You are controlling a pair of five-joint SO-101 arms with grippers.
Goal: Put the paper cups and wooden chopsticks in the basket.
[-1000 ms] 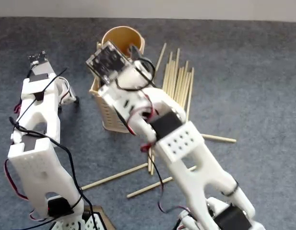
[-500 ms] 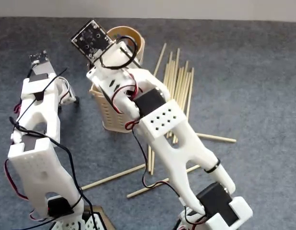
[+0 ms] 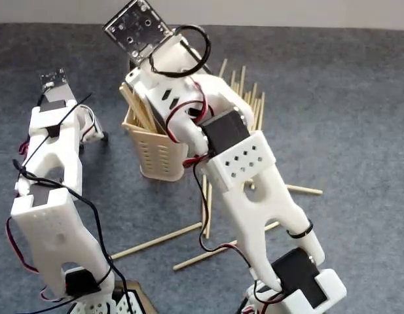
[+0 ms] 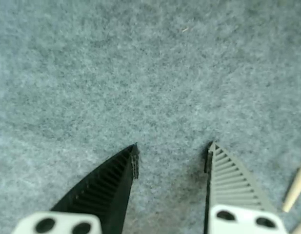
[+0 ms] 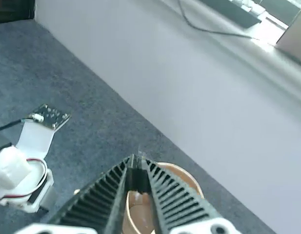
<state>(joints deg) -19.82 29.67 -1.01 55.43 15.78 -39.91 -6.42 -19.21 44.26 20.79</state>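
Observation:
A pale slotted basket [image 3: 156, 157] stands on the grey carpet, with several wooden chopsticks [image 3: 139, 111] leaning inside it. My right arm arches over the basket. My right gripper [image 5: 137, 161] is shut just above a tan paper cup [image 5: 182, 178], and I see nothing between its fingers. More chopsticks lie loose on the carpet: a bundle [image 3: 244, 108] beside the basket and single ones [image 3: 156, 241] nearer the arm bases. My left gripper [image 4: 172, 151] hangs open over bare carpet to the left of the basket, with one chopstick tip [image 4: 296, 183] off to its side.
The left arm [image 3: 48, 157] stands along the left of the table, and its wrist board [image 5: 48, 117] shows to the left of the basket. A pale wall runs along the far edge of the carpet. Open carpet lies to the right of the chopstick bundle.
The right arm has swung up and toward the far side over the basket. Its wrist now hides the cup in the high view, and chopsticks now show leaning in the basket. The left arm has kept still.

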